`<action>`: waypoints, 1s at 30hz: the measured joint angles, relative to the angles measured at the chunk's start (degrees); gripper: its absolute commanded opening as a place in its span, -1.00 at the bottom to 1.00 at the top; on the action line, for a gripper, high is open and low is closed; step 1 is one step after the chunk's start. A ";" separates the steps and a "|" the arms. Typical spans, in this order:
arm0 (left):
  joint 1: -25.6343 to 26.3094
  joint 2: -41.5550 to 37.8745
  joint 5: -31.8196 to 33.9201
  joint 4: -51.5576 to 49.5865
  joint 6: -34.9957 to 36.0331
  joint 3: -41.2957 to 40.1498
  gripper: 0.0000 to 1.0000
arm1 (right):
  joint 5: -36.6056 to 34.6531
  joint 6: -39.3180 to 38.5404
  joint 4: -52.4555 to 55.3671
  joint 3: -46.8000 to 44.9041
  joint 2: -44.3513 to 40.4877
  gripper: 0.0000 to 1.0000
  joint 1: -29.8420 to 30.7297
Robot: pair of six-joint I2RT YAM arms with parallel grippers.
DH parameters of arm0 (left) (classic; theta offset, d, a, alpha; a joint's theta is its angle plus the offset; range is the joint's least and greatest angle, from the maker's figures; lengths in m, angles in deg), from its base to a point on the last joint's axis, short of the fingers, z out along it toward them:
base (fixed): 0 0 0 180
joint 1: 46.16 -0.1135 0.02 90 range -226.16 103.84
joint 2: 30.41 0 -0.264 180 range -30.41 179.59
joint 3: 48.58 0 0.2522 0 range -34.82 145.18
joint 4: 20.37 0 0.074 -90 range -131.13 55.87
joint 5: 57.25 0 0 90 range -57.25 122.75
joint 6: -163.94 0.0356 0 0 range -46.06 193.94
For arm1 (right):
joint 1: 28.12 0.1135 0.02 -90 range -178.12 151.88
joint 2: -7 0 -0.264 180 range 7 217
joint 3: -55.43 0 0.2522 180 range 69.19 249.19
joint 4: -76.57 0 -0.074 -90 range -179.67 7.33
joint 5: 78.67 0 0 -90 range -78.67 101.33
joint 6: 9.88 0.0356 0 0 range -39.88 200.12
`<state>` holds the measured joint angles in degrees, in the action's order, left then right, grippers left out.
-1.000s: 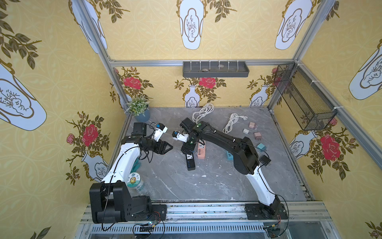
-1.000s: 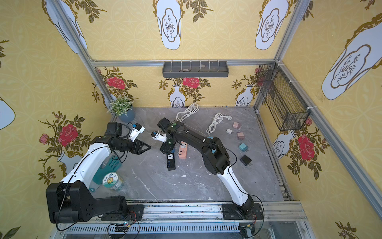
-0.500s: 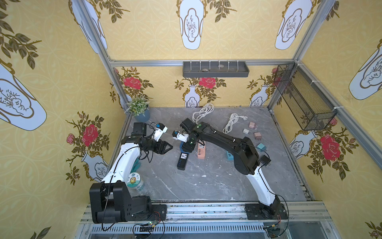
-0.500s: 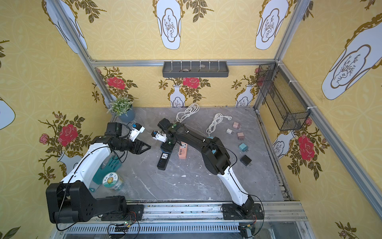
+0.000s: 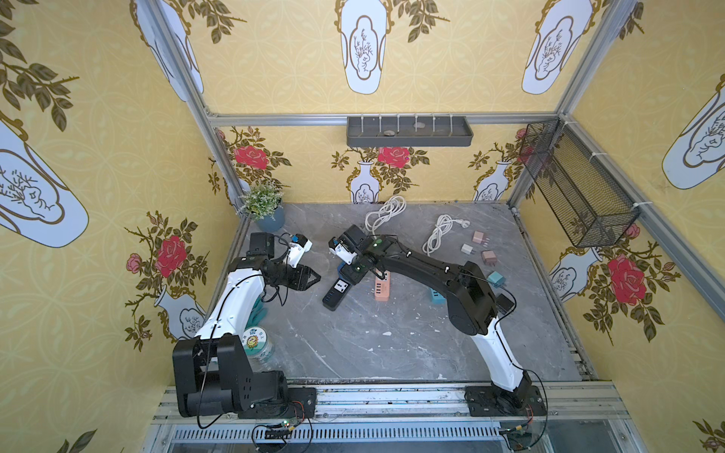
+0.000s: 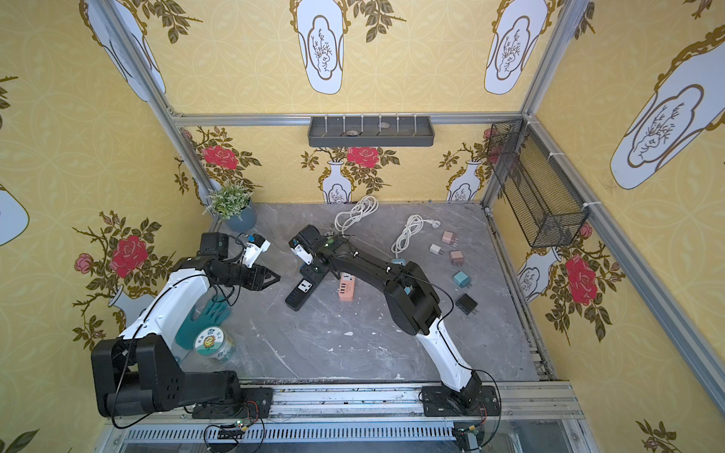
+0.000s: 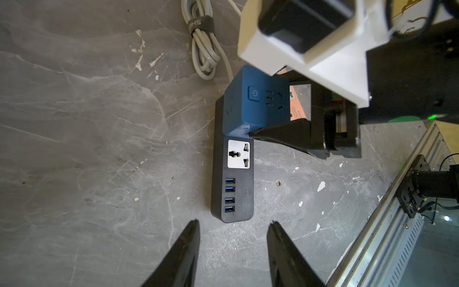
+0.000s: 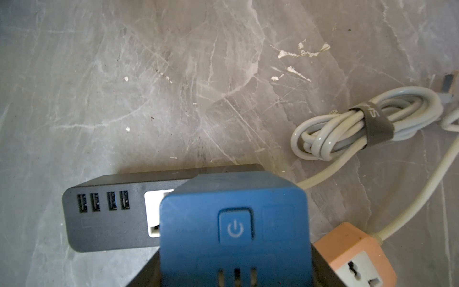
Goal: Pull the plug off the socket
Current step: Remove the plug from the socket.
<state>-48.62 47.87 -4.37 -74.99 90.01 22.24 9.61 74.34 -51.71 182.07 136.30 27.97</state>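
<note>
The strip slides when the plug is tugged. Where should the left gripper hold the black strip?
Probably the free USB end of the black strip, away from the blue plug. It lies flat and narrow, so straddle its long sides from above. The left gripper is open just off that end.

two robot arms, one black power strip, one blue cube plug, one orange power strip, two bundled white cables, one potted plant, one teal glove, one lidded jar.
</note>
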 measured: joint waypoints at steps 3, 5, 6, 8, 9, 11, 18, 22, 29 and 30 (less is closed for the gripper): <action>0.00 2.34 -0.42 -0.74 0.72 0.20 -0.30 | -1.92 5.20 -0.44 1.86 1.46 -0.31 0.66; 0.00 4.20 -0.52 -1.46 1.07 0.70 -0.48 | -1.97 8.72 -0.35 2.84 2.14 -0.31 0.66; 0.00 4.85 -0.63 -1.55 1.31 0.90 -0.59 | -1.97 10.12 -0.35 3.04 2.32 -0.31 0.61; 0.00 6.54 -0.79 -1.66 1.44 1.36 -0.74 | -2.23 13.25 -0.26 3.41 2.67 -0.31 0.59; 0.00 7.28 -0.79 -1.79 1.53 1.60 -0.78 | -2.32 14.36 -0.28 3.52 2.75 -0.31 0.55; 0.00 8.94 -0.70 -2.05 1.73 2.01 -0.84 | -2.29 16.52 -0.11 3.98 3.02 -0.31 0.46; 0.24 14.10 0.07 -3.19 2.12 2.73 -1.00 | -1.99 19.65 1.49 7.34 5.77 -0.32 0.42; 0.66 15.37 0.79 -3.04 2.10 3.04 -1.00 | -1.75 20.37 2.40 7.96 6.10 -0.33 0.24; 0.98 18.01 3.50 -2.34 1.86 3.30 -1.00 | 0.50 21.27 2.32 8.11 6.25 -0.33 -0.59; 0.98 18.12 3.85 -1.90 1.79 3.30 -1.00 | 0.76 21.31 2.34 8.13 6.25 -0.33 -0.63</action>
<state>-47.63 65.99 -0.52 -76.89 91.80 25.54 10.38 95.65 -49.37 190.21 142.55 27.34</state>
